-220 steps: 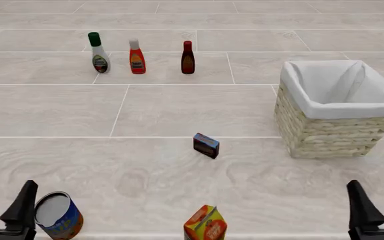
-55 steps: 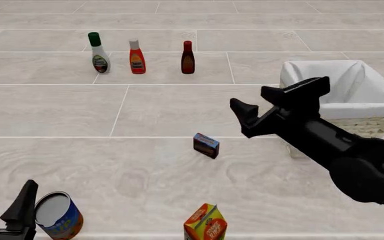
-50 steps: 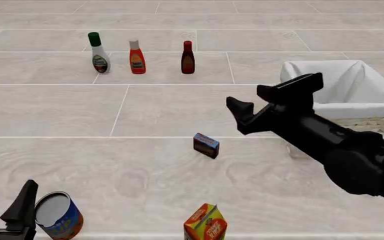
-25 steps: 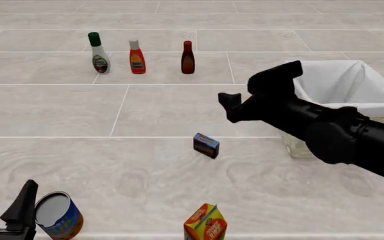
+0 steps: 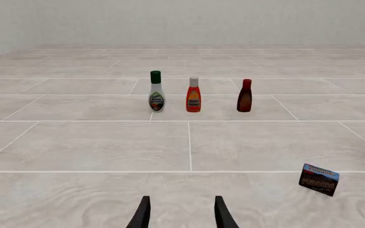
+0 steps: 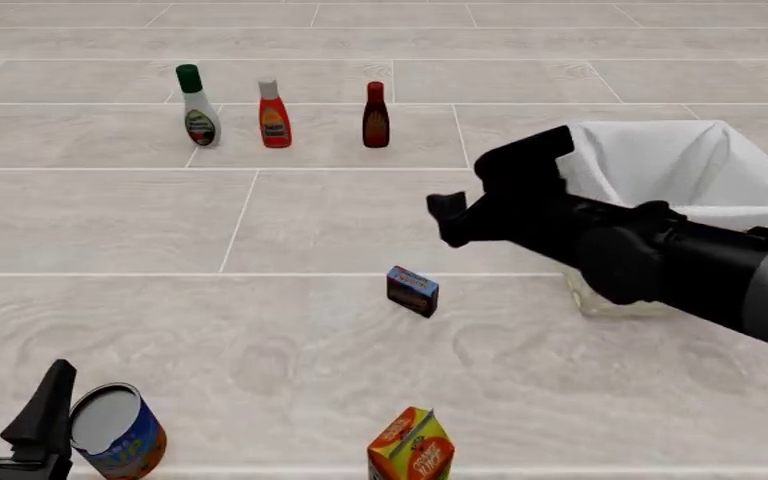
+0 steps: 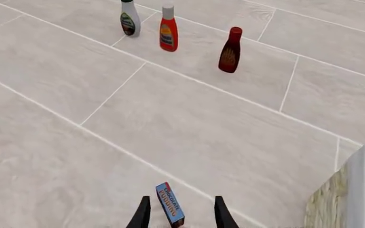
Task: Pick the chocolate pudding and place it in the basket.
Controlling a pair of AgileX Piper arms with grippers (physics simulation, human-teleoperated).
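The chocolate pudding (image 6: pixel 412 290) is a small dark blue and brown carton lying on the tiled surface, mid-table; it also shows in the left wrist view (image 5: pixel 319 179). My right gripper (image 6: pixel 472 192) hangs open in the air above and just beyond it, apart from it. In the right wrist view the pudding (image 7: pixel 170 204) appears between the open gripper's (image 7: pixel 180 212) fingers, lower down on the tiles. The basket (image 6: pixel 704 170), wicker with a white cloth lining, stands at the right, partly hidden by the right arm. My left gripper (image 6: pixel 8 398) sits open at the near left edge, holding nothing.
Three bottles stand in a row at the far left: a white one with a green cap (image 6: pixel 199 106), a red one (image 6: pixel 273 114) and a dark red one (image 6: pixel 375 115). A tin can (image 6: pixel 115 432) is beside the left gripper. An orange-and-yellow juice carton (image 6: pixel 412 446) stands at the near edge.
My right arm rose from the near right corner and swung left over the table, stopping above the pudding. The pudding, the basket and the left gripper have not moved.
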